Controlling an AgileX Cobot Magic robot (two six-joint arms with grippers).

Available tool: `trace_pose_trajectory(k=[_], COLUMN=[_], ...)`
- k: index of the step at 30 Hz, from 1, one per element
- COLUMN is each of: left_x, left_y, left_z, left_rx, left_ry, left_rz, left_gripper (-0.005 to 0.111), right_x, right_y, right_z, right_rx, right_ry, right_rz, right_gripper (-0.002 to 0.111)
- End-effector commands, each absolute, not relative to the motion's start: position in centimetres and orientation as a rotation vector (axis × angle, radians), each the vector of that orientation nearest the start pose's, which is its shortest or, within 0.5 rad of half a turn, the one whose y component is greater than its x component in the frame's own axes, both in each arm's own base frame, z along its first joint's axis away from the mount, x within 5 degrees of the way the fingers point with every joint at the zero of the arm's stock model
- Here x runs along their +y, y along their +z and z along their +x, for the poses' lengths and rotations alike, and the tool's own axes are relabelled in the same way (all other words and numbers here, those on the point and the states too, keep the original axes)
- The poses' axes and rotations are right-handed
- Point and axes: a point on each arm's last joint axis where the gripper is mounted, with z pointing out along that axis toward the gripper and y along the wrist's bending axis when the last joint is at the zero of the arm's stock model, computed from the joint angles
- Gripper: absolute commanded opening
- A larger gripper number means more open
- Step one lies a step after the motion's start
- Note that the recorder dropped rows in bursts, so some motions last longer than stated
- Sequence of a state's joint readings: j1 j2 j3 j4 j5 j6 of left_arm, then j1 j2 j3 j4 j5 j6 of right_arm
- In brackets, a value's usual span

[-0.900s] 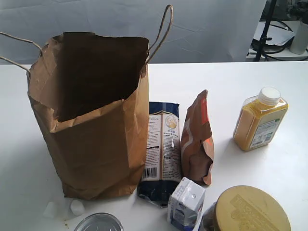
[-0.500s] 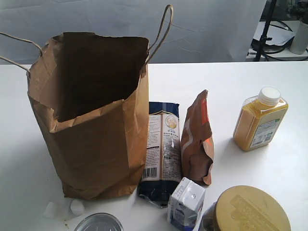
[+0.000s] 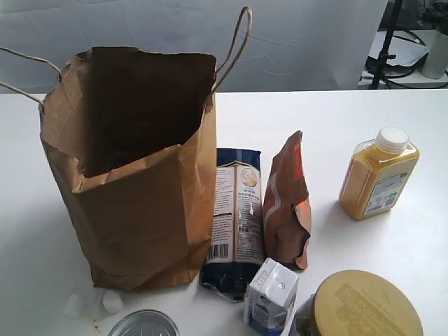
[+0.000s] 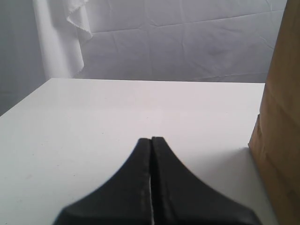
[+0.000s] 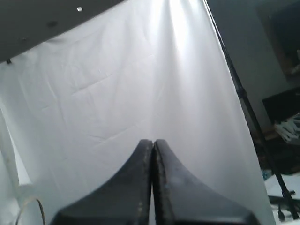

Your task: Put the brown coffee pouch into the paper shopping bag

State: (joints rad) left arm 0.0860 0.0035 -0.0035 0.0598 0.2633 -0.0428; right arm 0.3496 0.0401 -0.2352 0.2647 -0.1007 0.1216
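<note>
The paper shopping bag stands open on the left of the white table, its cord handles up. Its brown side also shows in the left wrist view. The brown coffee pouch stands upright to the bag's right, an orange-red patch on its edge. Neither gripper appears in the exterior view. My left gripper is shut with nothing in it, well above the bare table beside the bag. My right gripper is shut and empty, pointing at the white backdrop.
A dark blue packet with a barcode lies between bag and pouch. A yellow juice bottle stands at the right. A small carton, a gold-lidded jar, a tin and white caps line the front edge.
</note>
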Motion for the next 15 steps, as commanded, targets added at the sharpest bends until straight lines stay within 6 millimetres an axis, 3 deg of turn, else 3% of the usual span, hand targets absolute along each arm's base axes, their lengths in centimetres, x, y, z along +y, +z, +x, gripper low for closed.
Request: trace_pose_trajectory(k=[1,5,9,12,15], left_x=[0.6,0.6,0.6,0.6,0.6], left_y=[19.0,19.0,19.0,19.0,19.0], left_z=[5.5,5.5,5.5,5.5,5.5], left_rx=[1.742,1.742,1.742,1.742,1.742], left_ry=[0.092,0.092,0.092,0.092,0.092], left_rz=[-0.076,-0.076,-0.076,-0.076,-0.076], left_gripper=[0.000,0.000,0.000,0.000,0.000], right_x=[1.8,3.4,5.9,7.7,9.1], right_y=[34.5,37.6,40.6,41.4,40.9], right_z=[4.9,7.4,9.9,12.5,15.4], right_rx=[1.308,1.619,1.934,2.181,2.377], right_ry=[0.588,0.525,0.590,0.648,0.654], right_rz=[-0.016,-0.142,-0.315,-0.403,-0.466], right_gripper=[0.000,0.000,0.000,0.000,0.000])
